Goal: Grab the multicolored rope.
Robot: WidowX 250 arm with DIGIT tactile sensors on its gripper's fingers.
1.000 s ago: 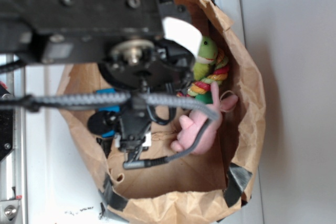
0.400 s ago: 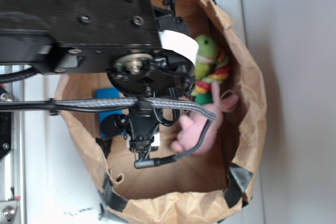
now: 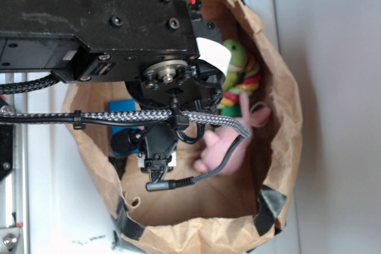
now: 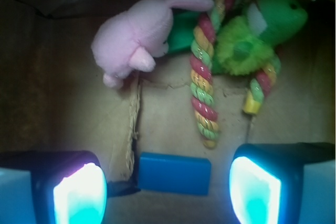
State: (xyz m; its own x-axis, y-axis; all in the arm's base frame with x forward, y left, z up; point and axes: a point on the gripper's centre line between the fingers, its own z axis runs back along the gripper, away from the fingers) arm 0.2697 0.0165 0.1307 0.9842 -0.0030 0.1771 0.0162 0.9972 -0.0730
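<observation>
The multicolored rope (image 4: 203,90) lies on the floor of the paper bag, a twisted cord of red, yellow, green and white strands. One end points toward me; the other loops behind the green plush toy (image 4: 257,35). From outside, the rope (image 3: 244,84) shows beside the arm. My gripper (image 4: 168,192) hangs open above the bag floor, its glowing pads (image 4: 81,195) wide apart and nothing between them. The rope's near end sits just ahead, between the pads and toward the right one.
A pink plush bunny (image 4: 134,38) lies left of the rope. A blue block (image 4: 175,173) rests on the floor between my fingers. The brown paper bag (image 3: 283,141) walls surround everything. The arm and braided cable (image 3: 155,117) cover much of the bag's opening.
The arm has shifted to the right and a little lower over the bag, now hiding more of the green toy and rope.
</observation>
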